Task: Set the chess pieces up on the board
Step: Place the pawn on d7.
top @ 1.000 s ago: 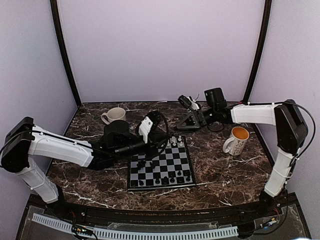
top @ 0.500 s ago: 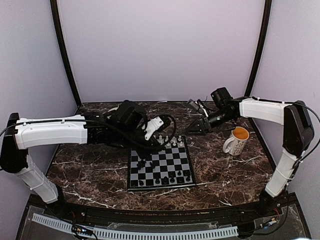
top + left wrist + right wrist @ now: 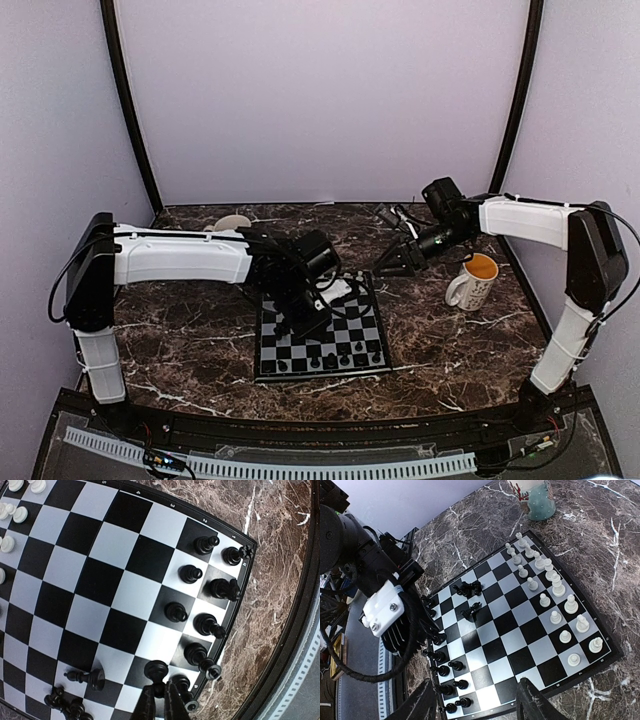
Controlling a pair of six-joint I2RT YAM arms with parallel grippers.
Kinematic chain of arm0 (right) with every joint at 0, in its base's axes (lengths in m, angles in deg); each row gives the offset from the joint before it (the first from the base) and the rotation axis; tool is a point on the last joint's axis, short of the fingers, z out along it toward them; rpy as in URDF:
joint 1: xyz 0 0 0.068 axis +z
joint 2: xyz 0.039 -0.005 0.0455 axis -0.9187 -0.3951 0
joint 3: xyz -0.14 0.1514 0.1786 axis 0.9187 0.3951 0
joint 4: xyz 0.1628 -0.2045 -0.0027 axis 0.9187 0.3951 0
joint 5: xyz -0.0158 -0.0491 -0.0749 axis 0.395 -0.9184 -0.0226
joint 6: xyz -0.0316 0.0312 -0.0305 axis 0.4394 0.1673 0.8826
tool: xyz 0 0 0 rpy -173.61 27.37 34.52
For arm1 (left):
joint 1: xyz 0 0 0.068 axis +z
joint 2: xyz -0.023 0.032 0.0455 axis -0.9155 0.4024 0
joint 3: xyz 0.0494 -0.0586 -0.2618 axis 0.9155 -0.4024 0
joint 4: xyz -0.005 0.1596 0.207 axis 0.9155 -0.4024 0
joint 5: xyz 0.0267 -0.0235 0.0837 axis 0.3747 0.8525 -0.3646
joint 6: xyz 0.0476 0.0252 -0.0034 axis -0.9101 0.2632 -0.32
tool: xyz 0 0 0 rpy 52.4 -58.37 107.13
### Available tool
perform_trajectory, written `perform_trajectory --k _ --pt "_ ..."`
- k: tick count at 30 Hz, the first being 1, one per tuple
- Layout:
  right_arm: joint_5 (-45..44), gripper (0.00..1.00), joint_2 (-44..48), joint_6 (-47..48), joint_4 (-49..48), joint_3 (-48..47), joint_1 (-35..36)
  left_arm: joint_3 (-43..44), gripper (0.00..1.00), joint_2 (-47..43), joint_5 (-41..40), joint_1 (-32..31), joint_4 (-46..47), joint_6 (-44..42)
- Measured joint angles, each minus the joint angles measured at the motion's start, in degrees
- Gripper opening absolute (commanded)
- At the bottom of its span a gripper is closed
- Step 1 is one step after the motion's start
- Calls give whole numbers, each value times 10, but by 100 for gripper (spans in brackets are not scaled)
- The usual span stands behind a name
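The left gripper (image 3: 160, 687) has swung down from 10 o'clock to the near side of the board (image 3: 350, 320), pinching a black pawn (image 3: 156, 670) at its row, so one more piece is nearly home; the right gripper (image 3: 393, 262) waits open at 1 o'clock.

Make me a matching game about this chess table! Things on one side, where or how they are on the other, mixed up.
Things: A white pieces; B left fingers; C right fingers; D mug with orange inside.
States: 1 spread wide, empty; 2 on the table, right of the board; 3 closed on a black piece; 4 lined up along the board's far edge.
Pairs: A-4, B-3, C-1, D-2.
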Motion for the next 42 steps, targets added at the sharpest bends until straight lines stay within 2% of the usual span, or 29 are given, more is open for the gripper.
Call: perform_trajectory --k 4,17,42 --pt "2 54 0 5 2 0 0 33 3 27 -2 0 -16 -7" --pt "7 53 0 27 19 0 0 56 4 61 19 0 -34 -14" --pt "17 53 -1 43 43 0 0 63 8 89 32 0 -38 -14"
